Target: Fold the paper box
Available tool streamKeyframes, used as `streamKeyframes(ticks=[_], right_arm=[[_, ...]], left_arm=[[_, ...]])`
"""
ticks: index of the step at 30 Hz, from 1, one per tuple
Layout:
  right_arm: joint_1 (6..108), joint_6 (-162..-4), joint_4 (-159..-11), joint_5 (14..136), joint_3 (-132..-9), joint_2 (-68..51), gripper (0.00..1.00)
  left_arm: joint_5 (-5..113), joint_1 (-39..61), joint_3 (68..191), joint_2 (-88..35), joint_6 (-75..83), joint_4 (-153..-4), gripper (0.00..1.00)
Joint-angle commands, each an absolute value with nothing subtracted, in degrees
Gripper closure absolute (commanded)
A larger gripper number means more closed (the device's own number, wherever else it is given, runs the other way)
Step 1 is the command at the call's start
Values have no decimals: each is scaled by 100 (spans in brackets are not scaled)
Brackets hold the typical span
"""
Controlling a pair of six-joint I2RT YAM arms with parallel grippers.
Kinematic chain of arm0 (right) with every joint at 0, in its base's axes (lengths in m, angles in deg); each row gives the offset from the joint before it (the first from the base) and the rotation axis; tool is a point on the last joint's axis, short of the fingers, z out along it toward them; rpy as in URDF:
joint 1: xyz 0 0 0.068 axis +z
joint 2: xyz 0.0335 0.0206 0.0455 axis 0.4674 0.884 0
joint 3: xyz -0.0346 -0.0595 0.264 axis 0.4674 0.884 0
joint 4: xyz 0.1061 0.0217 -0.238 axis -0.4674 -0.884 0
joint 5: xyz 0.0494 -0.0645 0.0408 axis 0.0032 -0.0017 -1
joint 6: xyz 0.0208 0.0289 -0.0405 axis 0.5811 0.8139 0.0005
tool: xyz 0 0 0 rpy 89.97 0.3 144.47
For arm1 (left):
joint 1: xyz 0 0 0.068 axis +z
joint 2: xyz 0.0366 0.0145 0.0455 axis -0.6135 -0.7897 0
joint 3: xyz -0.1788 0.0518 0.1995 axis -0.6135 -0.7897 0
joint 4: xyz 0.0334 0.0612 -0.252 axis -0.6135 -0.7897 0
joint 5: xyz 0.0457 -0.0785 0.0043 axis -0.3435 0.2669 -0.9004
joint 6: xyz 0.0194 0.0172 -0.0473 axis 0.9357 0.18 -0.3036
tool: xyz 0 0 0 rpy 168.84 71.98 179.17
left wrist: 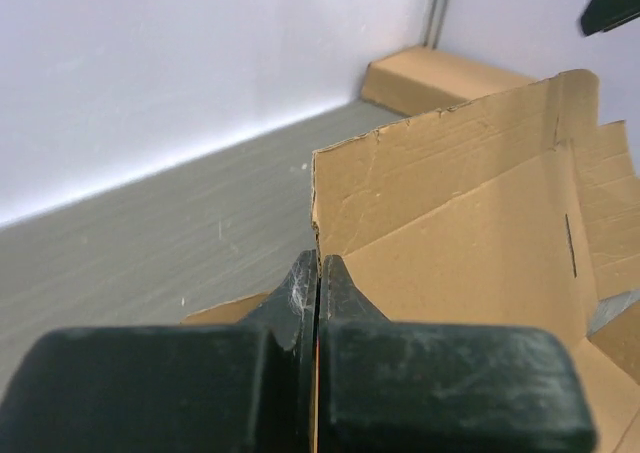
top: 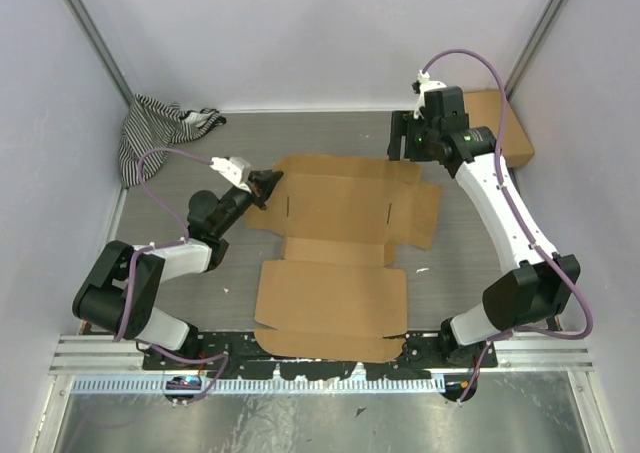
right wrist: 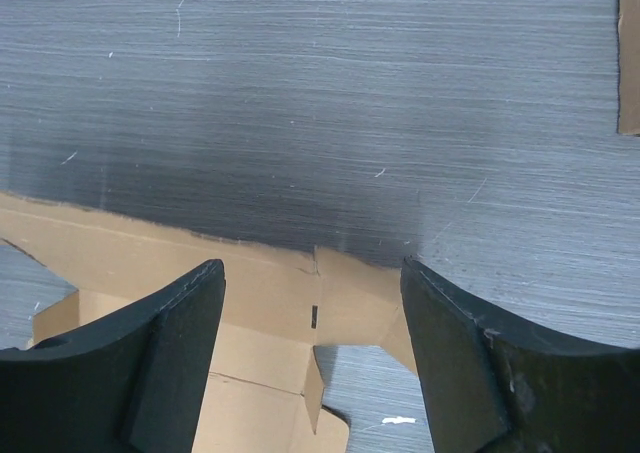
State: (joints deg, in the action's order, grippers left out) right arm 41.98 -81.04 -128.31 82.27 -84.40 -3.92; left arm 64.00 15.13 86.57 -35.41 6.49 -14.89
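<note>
Overhead, a grey brushed table [top: 330,138] sits boxed in by pale walls [top: 300,33] with metal posts in the upper corners. The paper box [top: 335,263] lies mid-frame as a partly folded die-cut sheet running down to the arm bases. A striped cloth [top: 160,133] is bunched at upper left, and a smaller cardboard box [top: 505,123] at upper right is partly covered by the right arm. The left gripper [top: 268,185] meets the sheet's upper-left corner. Only the left wrist view shows its fingers [left wrist: 290,303] pressed together on the cardboard edge, the flap [left wrist: 440,183] standing up beyond them. The right gripper [top: 405,138] hangs over the sheet's upper-right edge. Its wrist view shows the fingers [right wrist: 180,323] spread wide over that edge [right wrist: 260,273], holding nothing, with the smaller box cut off at the right border.
</note>
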Motion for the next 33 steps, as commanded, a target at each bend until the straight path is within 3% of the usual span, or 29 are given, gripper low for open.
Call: streamKeyframes(ticks=[1,14,33], right_arm=[[4173,-8404,-12862,8200,-8755,-685,24],[4162,-8467,-13080,7903,-8404,-1016,30],[4162,-8157,-13183,8021,-7612,-2115,28]], left_arm=[[6880,1499,8565,-3477,907,148,100],[6781,1495,8761,-3424,1046,142,100],[6818,1499,9021,-3761,1093,148,100]])
